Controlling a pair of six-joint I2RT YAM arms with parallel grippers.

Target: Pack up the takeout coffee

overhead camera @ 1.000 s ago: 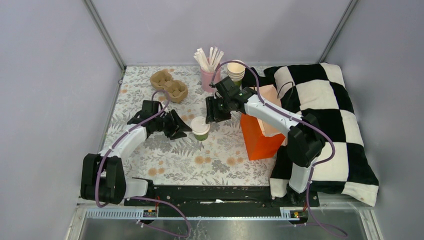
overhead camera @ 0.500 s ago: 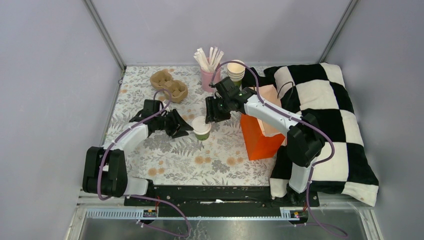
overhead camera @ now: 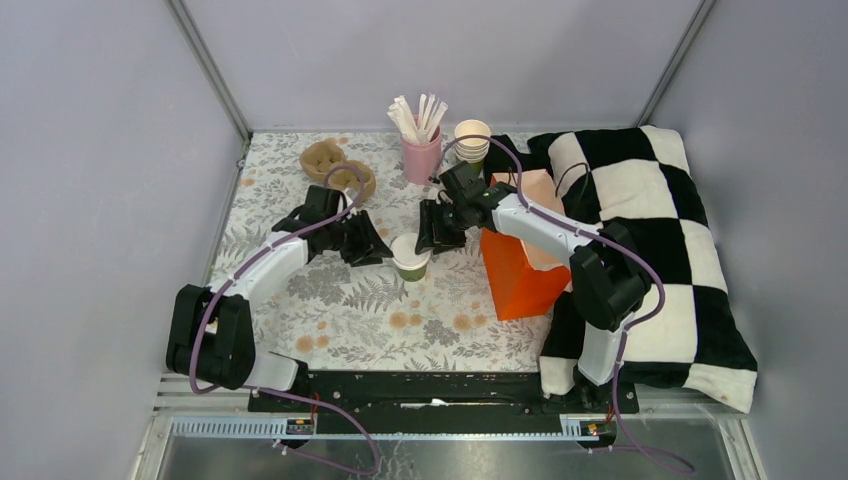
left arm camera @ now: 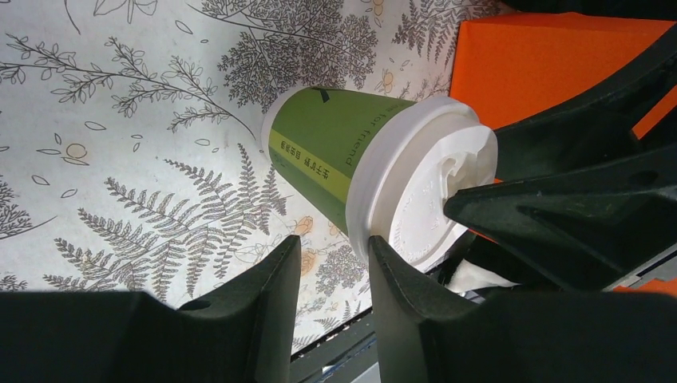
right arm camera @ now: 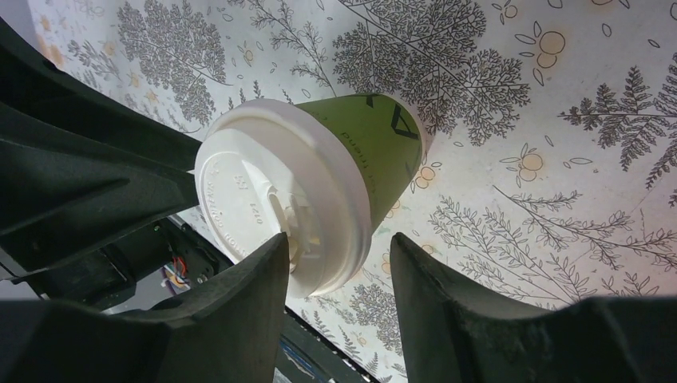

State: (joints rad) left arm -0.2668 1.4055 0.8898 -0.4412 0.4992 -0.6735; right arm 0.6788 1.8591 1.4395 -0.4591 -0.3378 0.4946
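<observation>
The takeout coffee cup (overhead camera: 410, 264), green-sided with its white lid (overhead camera: 408, 248) on, stands upright on the floral mat. My left gripper (overhead camera: 377, 250) is open just left of it, and the right gripper (overhead camera: 433, 238) is open just right of it. In the left wrist view the cup (left arm camera: 319, 148) and lid (left arm camera: 423, 199) lie just beyond my left gripper (left arm camera: 334, 255), the lid rim at the right finger's tip. In the right wrist view the lid (right arm camera: 263, 191) rim sits at the mouth of my right gripper (right arm camera: 339, 249), above the green side (right arm camera: 387, 144).
An orange paper bag (overhead camera: 515, 275) stands open right of the cup. A cardboard cup carrier (overhead camera: 330, 160), a pink cup of white sticks (overhead camera: 420, 150) and a stack of cups (overhead camera: 472, 140) are at the back. A checkered pillow (overhead camera: 660, 230) fills the right side.
My left arm has swung toward the back and right, closer to the cup. The cup has shifted slightly right. The right gripper has moved a little right with it.
</observation>
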